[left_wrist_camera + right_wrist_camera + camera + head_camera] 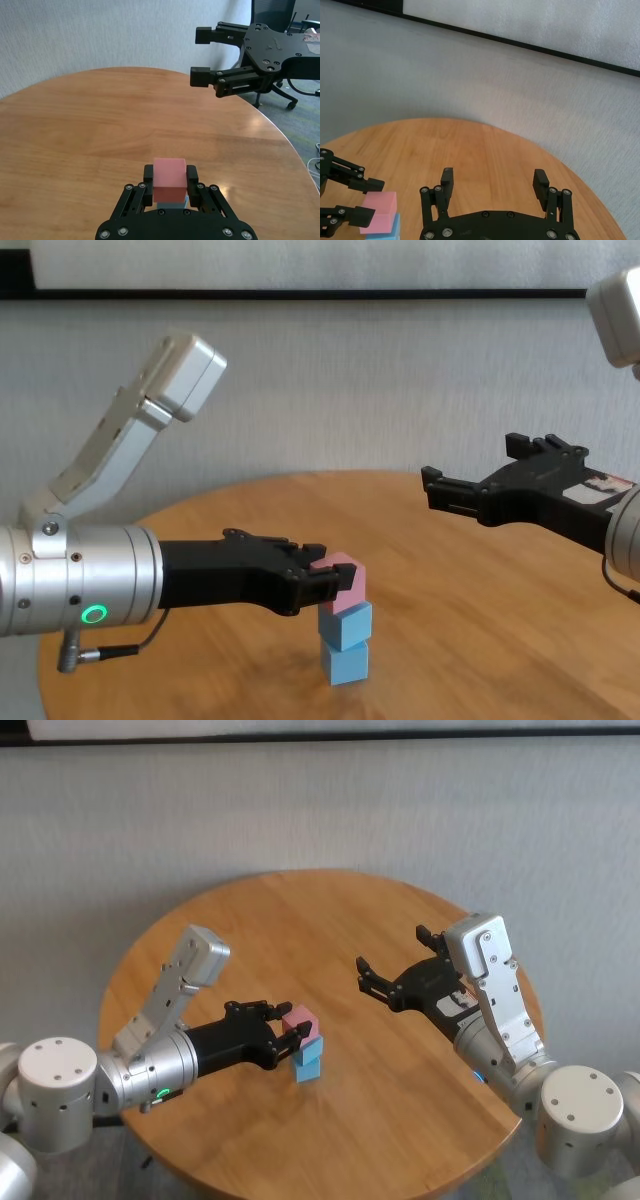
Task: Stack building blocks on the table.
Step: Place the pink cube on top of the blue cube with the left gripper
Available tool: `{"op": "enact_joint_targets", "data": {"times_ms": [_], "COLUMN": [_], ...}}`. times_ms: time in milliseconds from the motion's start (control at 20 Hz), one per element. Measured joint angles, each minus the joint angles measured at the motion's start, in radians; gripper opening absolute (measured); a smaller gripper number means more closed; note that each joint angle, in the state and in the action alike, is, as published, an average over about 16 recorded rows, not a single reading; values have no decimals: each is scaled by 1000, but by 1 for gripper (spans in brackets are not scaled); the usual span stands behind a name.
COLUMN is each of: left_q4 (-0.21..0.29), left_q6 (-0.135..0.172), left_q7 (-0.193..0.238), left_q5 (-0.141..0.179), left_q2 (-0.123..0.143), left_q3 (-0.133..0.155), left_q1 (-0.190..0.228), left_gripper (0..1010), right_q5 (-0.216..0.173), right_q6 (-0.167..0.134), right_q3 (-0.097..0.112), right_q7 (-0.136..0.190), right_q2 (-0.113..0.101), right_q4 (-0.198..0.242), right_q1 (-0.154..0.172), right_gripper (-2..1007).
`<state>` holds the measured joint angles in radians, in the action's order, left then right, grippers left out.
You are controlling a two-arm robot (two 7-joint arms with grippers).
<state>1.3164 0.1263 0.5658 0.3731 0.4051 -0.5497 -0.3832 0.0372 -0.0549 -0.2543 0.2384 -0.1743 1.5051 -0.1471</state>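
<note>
Pink matte cube (299,1020) tops two light blue cubes (309,1060) near the round orange-brown wooden table's (400,1120) middle; the left gripper (285,1025) clamps it. Chest view: the tower stands slightly twisted, and the right gripper (470,478) hovers at three o'clock, spread wide, empty.

Count: 3 building blocks total. 1 pink block (345,573), 2 light blue: upper blue block (346,622) and lower blue block (345,663). 1 stack, 3 high. 1 table (400,1120). 2 grippers: left gripper (285,1030), right gripper (392,961). 1 office chair (280,95), partly visible in left wrist view.
</note>
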Motion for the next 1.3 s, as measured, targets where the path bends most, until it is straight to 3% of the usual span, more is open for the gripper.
{"op": "enact_joint_targets", "data": {"times_ms": [1300], "left_q4": [-35], "left_q6": [-10], "left_q7": [3], "left_q5": [14], "left_q2": [-10], "left_q3": [-1], "left_q1": [-15], "left_gripper": [400], "right_q5": [0], "right_q6": [0], "right_q3": [0], "right_q7": [0], "right_q2": [0], "right_q4": [0], "right_q1": [0], "right_gripper": [1005]}}
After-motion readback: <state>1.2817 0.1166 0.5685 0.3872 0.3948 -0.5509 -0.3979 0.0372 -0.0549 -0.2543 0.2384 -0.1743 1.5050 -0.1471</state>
